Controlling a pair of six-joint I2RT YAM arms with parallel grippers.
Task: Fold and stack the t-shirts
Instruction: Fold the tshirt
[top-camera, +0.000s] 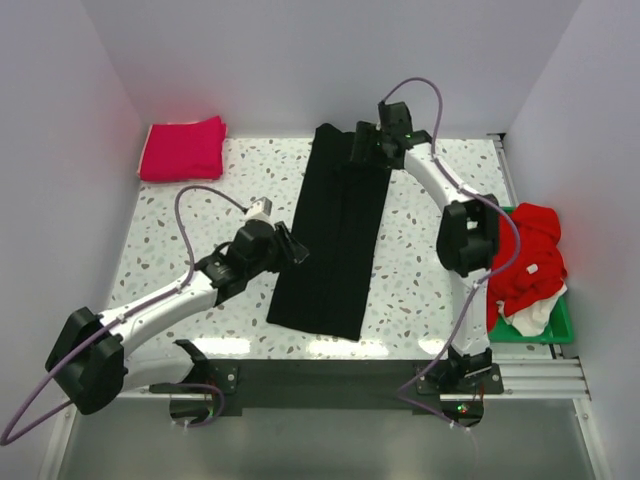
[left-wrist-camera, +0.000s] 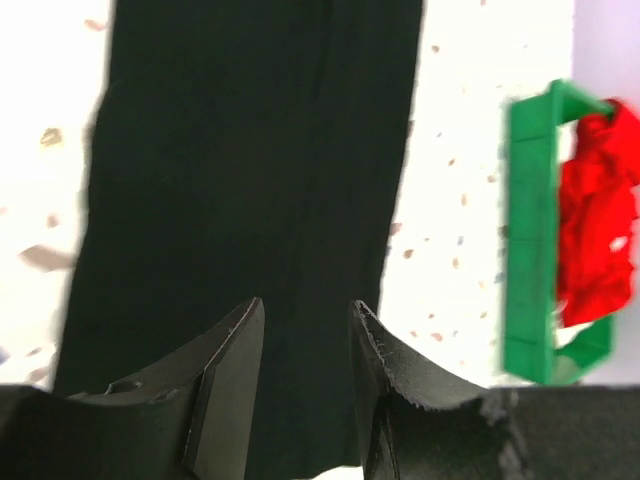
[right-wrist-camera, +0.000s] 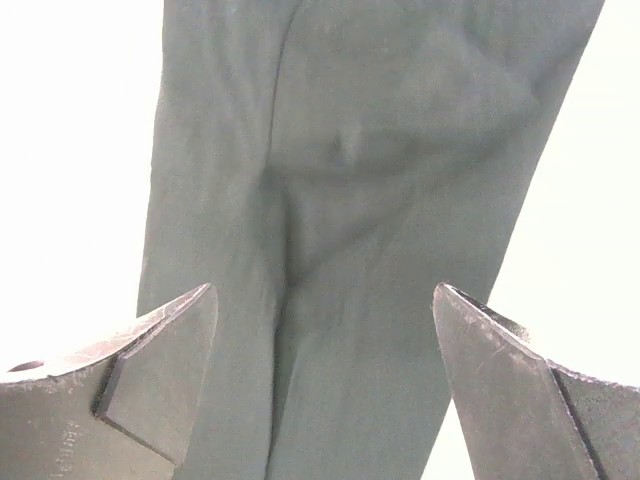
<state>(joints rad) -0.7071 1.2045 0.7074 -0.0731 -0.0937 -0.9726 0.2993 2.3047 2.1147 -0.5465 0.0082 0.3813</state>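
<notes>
A black t-shirt (top-camera: 335, 235) lies folded into a long narrow strip down the middle of the table; it fills the left wrist view (left-wrist-camera: 250, 180) and the right wrist view (right-wrist-camera: 360, 200). A folded magenta t-shirt (top-camera: 182, 148) sits at the far left corner. Red (top-camera: 528, 255) and white (top-camera: 533, 315) t-shirts lie heaped in the green tray (top-camera: 555, 335). My left gripper (top-camera: 298, 252) is open and empty at the strip's left edge (left-wrist-camera: 308, 310). My right gripper (top-camera: 352, 150) is open and empty over the strip's far end (right-wrist-camera: 325, 300).
The green tray stands at the table's right edge and also shows in the left wrist view (left-wrist-camera: 530, 230) with red cloth (left-wrist-camera: 595, 220) in it. White walls close in the back and sides.
</notes>
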